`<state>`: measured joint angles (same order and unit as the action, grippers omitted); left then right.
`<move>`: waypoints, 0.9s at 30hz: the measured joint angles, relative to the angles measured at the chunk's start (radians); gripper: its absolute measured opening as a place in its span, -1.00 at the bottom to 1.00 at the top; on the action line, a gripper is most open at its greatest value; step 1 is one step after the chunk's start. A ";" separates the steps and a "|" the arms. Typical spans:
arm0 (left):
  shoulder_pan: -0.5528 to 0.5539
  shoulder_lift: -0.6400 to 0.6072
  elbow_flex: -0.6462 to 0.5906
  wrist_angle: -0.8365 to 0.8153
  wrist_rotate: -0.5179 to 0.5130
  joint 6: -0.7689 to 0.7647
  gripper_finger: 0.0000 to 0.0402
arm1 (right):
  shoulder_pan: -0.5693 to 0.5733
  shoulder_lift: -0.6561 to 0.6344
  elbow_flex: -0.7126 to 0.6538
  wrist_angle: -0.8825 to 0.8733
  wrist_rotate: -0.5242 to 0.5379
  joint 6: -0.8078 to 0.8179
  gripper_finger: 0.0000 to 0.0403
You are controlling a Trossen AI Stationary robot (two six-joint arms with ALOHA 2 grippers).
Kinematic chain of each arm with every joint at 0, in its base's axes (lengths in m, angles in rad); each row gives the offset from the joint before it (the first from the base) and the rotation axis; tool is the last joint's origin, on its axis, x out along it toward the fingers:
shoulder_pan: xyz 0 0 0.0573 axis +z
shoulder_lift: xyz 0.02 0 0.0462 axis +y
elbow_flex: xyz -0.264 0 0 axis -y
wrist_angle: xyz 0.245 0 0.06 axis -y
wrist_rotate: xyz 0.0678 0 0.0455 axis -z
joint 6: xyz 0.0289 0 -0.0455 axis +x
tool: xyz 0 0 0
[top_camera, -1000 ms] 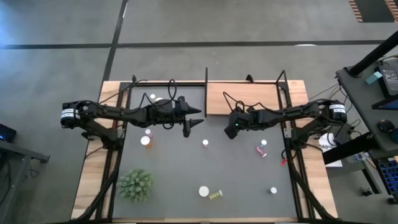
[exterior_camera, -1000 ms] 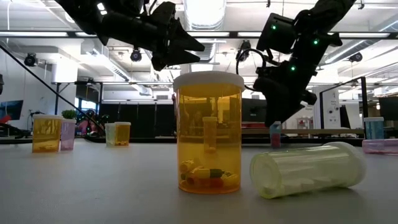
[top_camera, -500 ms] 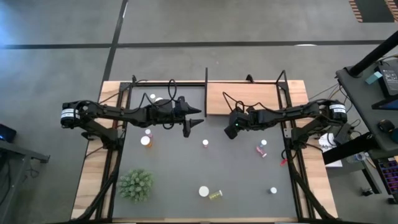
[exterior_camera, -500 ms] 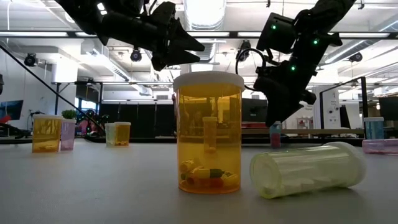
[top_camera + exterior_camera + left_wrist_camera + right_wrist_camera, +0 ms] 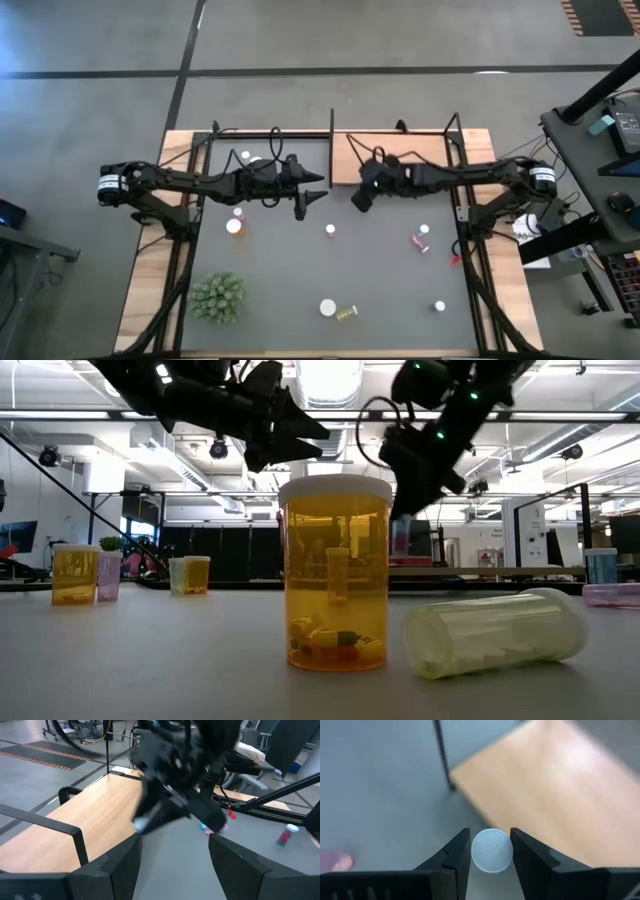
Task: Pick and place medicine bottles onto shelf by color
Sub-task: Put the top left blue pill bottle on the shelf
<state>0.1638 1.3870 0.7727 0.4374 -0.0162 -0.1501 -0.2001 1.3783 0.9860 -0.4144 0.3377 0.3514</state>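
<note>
I'm clamping a white-capped bottle [image 5: 491,851] in my right claw [image 5: 491,857], now lifted off the mat [image 5: 380,270] toward the shelf [image 5: 395,160] just beyond. Placement comes next. Farther off, my left claw [image 5: 303,205] is hovering half open, empty.

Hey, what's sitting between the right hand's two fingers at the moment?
A small bottle with a white ribbed round cap, gripped between the right hand's fingers. The right wrist view shows this, with the light-brown wooden shelf board beyond.
</note>
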 joint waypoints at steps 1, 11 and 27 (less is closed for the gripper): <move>0.000 0.000 0.000 0.000 0.000 0.000 0.07 | -0.017 0.007 0.024 -0.001 0.000 -0.022 -0.40; 0.000 0.000 0.000 0.000 0.000 0.000 0.07 | -0.239 0.175 0.256 -0.080 -0.001 -0.140 -0.40; 0.000 0.000 0.000 -0.015 0.000 0.002 0.07 | -0.398 0.408 0.433 -0.091 -0.127 -0.193 -0.41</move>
<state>0.1638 1.3872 0.7727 0.4223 -0.0158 -0.1486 -0.5978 1.7865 1.4191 -0.5049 0.2111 0.1585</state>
